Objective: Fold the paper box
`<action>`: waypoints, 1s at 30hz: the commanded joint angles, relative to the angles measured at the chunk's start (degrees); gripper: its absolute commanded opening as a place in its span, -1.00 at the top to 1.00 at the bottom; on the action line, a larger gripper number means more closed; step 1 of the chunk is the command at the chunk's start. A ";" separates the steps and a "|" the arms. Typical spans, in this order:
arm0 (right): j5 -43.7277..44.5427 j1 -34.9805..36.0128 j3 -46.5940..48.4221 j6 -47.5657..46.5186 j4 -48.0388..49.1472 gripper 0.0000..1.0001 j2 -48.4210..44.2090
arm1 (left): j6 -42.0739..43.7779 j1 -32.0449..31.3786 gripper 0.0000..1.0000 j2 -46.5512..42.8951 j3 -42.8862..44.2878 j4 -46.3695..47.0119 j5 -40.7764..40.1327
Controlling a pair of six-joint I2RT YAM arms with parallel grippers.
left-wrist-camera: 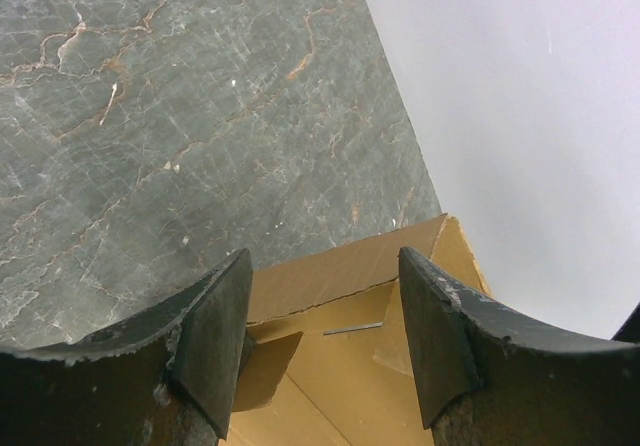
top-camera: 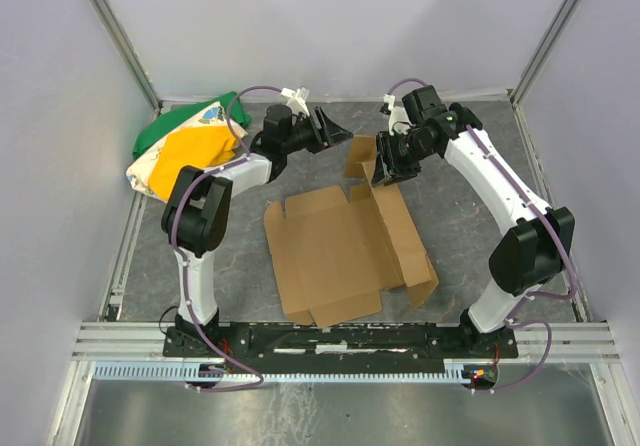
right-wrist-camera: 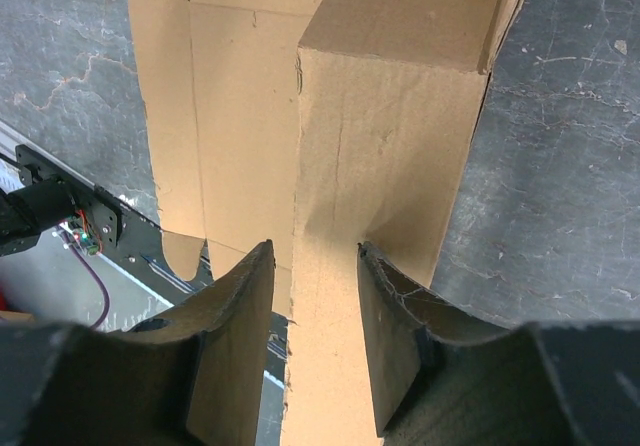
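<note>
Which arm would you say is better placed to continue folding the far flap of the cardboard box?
Right, probably. The right gripper already straddles the raised flap of the paper box, while the left gripper hangs open near its edge, holding nothing.

paper box [top-camera: 340, 256] mid-table, cloth bundle [top-camera: 190, 151] back-left

The dark grey, rust-veined marbled tabletop [top-camera: 455, 231] carries a brown corrugated cardboard sheet [top-camera: 335, 256] lying mostly flat at its middle, its far flap raised, and a green, yellow and white cloth bundle [top-camera: 190, 146] in the far left corner.
</note>
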 commanded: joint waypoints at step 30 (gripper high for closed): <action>-1.49 0.40 -0.14 0.38 1.28 0.10 0.38 | 38.26 -5.53 -0.49 -15.78 -35.59 52.50 0.02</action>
